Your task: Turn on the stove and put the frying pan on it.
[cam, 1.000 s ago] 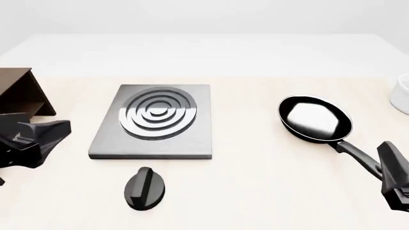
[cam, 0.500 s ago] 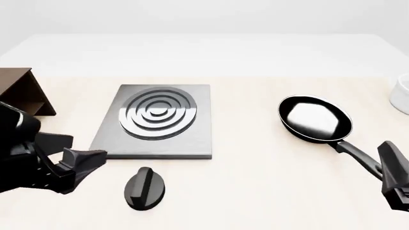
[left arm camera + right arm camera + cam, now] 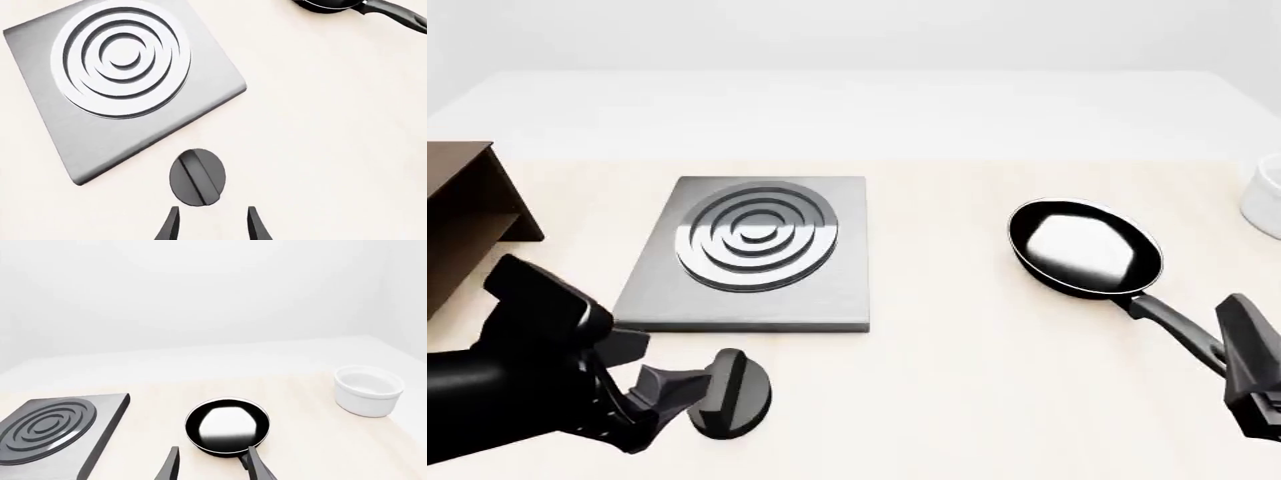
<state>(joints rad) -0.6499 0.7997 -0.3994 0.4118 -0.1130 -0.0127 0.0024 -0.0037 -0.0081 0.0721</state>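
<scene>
Biggest risk here, I'd say, is the left tool point(image 3: 681, 392) coming in off-centre on the knob point(image 3: 197, 177): if one finger point(image 3: 169, 226) catches the raised ridge from the side instead of both straddling it, the knob probably just skids across the bench point(image 3: 961, 400) rather than turning, and the stove point(image 3: 754, 250) never gets switched on. The knob is loose, sitting just in front of the stove plate, so a shove could also bump it into the plate's edge. Left tool is spread open, holding nothing, fingertips right beside the knob; from the front view it looks close to touching, but I can't tell if it actually is. The right tool point(image 3: 210, 465) is also open and empty, parked in front and to the right of the frying pan point(image 3: 1085, 248), which sits on the bench well to the right of the stove, handle point(image 3: 1174, 328) pointing back toward that arm. A white bowl point(image 3: 368, 390) stands nearby, so a sloppy lift could clip it.
</scene>
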